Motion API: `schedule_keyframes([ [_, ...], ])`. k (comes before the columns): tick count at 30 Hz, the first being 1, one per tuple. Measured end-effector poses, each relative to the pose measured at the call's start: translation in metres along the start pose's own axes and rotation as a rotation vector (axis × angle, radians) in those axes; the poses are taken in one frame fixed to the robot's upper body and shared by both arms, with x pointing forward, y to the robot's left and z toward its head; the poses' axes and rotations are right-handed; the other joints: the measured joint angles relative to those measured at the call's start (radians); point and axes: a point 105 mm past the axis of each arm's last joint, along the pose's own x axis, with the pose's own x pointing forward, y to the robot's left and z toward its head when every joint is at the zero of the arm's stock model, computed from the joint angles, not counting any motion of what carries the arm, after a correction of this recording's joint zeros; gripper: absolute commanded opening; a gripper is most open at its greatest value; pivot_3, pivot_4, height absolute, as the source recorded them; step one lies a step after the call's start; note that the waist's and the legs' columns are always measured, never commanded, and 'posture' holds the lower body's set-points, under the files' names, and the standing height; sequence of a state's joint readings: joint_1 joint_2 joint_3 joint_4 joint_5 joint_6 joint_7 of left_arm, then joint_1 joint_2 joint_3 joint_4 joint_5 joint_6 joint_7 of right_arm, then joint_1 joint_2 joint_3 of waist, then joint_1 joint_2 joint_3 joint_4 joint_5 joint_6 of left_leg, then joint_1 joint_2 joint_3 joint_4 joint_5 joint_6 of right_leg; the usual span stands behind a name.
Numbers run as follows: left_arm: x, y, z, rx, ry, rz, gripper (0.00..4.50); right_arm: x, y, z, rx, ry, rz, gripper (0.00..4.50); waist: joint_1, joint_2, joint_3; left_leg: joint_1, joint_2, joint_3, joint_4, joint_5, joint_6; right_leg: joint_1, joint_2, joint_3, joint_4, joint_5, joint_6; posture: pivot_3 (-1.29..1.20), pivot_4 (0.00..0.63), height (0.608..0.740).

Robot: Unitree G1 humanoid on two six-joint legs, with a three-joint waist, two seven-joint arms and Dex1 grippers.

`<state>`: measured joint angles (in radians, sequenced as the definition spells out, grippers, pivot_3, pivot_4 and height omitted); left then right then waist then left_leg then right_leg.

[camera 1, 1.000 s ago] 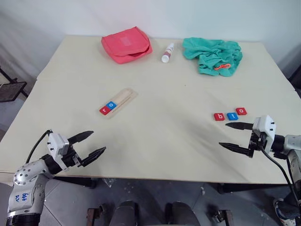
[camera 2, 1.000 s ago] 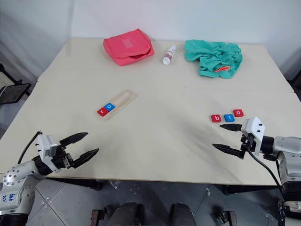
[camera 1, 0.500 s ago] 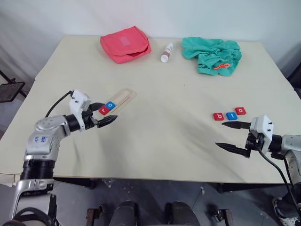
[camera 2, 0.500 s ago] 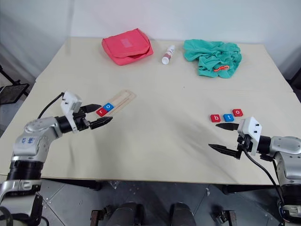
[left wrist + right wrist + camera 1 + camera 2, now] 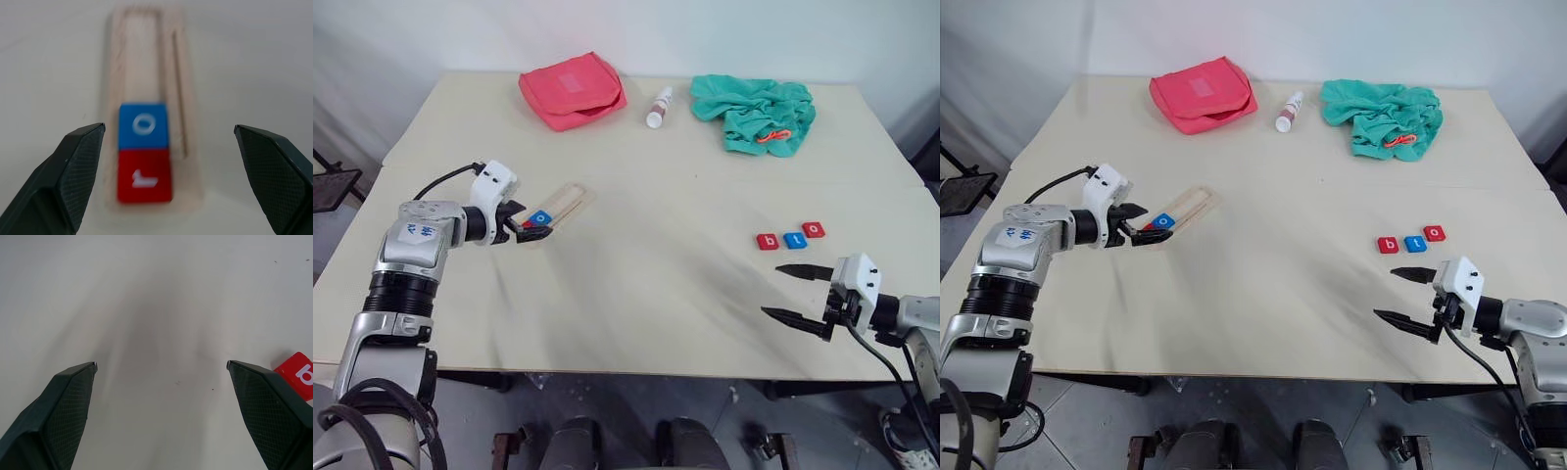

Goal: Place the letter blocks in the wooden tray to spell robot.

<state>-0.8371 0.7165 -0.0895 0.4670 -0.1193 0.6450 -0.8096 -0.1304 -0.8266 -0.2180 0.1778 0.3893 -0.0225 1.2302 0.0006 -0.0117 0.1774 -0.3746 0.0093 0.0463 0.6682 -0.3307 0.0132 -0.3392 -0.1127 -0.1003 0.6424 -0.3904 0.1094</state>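
A: Left gripper point(image 5: 168, 142)?
B: Spread wide, empty, straddling the near end of the long pale-wood tray point(image 5: 566, 203). Red "r" tile point(image 5: 145, 182) and blue "o" tile point(image 5: 144, 126) sit touching in its groove.

A: Right gripper point(image 5: 795, 292)?
B: Spread too, empty. Red "b" point(image 5: 769, 241), blue "t" point(image 5: 796, 240), red "o" point(image 5: 815, 230) tiles lie in a row beside it, on the cream table point(image 5: 656, 245).

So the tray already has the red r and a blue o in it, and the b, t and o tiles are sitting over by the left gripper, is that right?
Not quite. The wooden tray does hold the red r and blue o, but the b, t and o tiles lie by the right gripper, not the left, as the left eye view shows.
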Motion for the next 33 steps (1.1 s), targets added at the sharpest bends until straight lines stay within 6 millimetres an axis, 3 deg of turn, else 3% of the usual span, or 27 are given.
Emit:
schedule_keyframes([
  [9, 0.005, 0.002, -0.016, -0.014, 0.099, 0.002, 4.5, 0.001, 0.0, 0.0, -0.001, -0.005, -0.009, 4.45, 0.001, 0.0, 0.0, -0.001, -0.001, -0.001, 0.001, 0.0, 0.0, 0.0, 0.0, -0.001, 0.001, 0.0, 0.0, 0.0, 0.15, 0.74],
  [21, 0.018, 0.002, -0.009, 0.023, 0.128, -0.038, 4.5, 0.003, -0.007, 0.003, -0.007, -0.012, -0.021, 4.45, 0.017, 0.0, 0.0, -0.001, -0.002, -0.003, 0.007, 0.0, 0.0, 0.001, 0.0, -0.002, 0.004, 0.0, 0.0, 0.0, 0.15, 0.74],
  [26, 0.024, 0.005, -0.007, 0.046, 0.131, -0.027, 3.4, 0.005, -0.008, 0.005, -0.014, -0.011, -0.017, 4.5, 0.025, 0.0, 0.0, -0.001, -0.002, -0.004, 0.01, 0.0, 0.0, 0.003, -0.001, -0.002, 0.005, 0.0, 0.0, 0.0, 0.15, 0.74],
  [33, 0.026, 0.004, -0.008, 0.067, 0.123, -0.042, 3.39, 0.005, -0.009, 0.004, -0.011, -0.008, -0.02, 4.5, 0.024, 0.001, 0.0, -0.001, -0.002, -0.005, 0.012, 0.0, 0.001, 0.004, -0.001, -0.003, 0.007, 0.0, 0.0, 0.0, 0.15, 0.74],
])
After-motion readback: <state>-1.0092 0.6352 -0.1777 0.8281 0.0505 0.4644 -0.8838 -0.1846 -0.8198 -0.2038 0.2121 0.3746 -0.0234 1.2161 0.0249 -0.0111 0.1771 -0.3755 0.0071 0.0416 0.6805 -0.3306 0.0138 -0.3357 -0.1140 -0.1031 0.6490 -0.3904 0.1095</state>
